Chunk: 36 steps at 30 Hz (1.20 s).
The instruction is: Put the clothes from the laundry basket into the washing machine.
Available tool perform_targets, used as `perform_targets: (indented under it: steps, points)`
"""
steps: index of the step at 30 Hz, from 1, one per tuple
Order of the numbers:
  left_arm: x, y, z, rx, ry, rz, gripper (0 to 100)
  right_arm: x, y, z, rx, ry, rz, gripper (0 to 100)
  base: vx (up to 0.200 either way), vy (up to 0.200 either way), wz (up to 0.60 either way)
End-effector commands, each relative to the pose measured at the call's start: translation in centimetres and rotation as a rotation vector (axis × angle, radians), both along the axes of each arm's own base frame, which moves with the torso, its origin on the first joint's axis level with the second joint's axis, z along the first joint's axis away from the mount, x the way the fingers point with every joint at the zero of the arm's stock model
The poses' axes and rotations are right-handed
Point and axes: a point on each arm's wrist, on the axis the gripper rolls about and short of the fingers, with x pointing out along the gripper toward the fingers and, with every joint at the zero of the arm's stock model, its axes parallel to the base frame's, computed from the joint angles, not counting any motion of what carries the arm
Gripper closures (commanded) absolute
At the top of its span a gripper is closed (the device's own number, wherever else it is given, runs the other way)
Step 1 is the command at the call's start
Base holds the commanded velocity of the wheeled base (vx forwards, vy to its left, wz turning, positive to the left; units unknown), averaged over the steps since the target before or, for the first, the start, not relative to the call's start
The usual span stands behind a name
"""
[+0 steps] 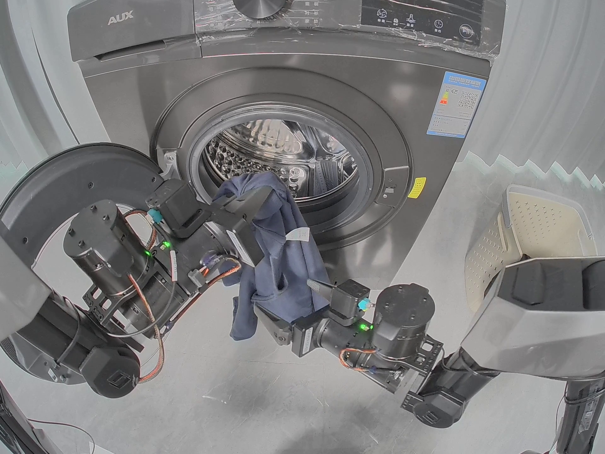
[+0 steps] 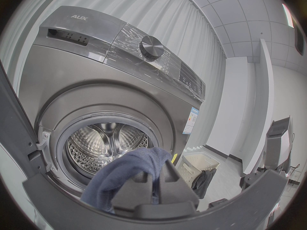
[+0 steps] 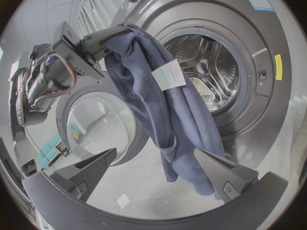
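A dark blue garment [image 1: 280, 247] with a white size tag hangs in front of the washing machine's open drum [image 1: 283, 152]. My left gripper [image 1: 265, 193] is shut on its top edge, level with the lower rim of the opening; in the left wrist view the cloth [image 2: 128, 171] drapes over the shut gripper [image 2: 156, 178]. My right gripper [image 1: 287, 301] stands open below, at the garment's hanging lower part. In the right wrist view its fingers [image 3: 96, 166] are spread wide, with the cloth [image 3: 172, 112] hanging between them and resting against one finger.
The round door [image 1: 69, 184] is swung open to the left, behind my left arm. A cream laundry basket [image 1: 535, 234] stands on the floor at the right; a dark garment [image 2: 204, 181] hangs over its rim. Bare grey floor [image 1: 252, 392] lies before the machine.
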Motion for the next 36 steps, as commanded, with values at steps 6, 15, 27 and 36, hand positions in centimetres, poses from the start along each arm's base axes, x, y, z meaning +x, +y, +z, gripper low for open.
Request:
perform_targets:
  steps: [6, 15, 27, 36]
  points:
    - [0.0, 0.1, 0.2, -0.005, -0.007, 0.002, 100, 3.3, 1.4, -1.9, 0.015, -0.02, -0.025, 0, 0.0, 0.0, 0.0]
    - [0.0, 0.1, 0.2, -0.004, -0.005, 0.002, 100, 4.0, 2.4, -2.5, 0.032, -0.036, -0.022, 0, 0.0, 0.0, 0.0]
    - [0.1, 0.1, 0.0, -0.001, 0.001, 0.005, 100, 4.5, 2.2, -2.2, 0.041, -0.044, -0.04, 100, 0.0, 0.0, 0.0]
    - [0.3, 0.2, -0.3, 0.004, 0.012, 0.015, 100, 2.6, 0.4, 0.2, 0.039, -0.042, -0.037, 100, 0.0, 0.0, 0.0]
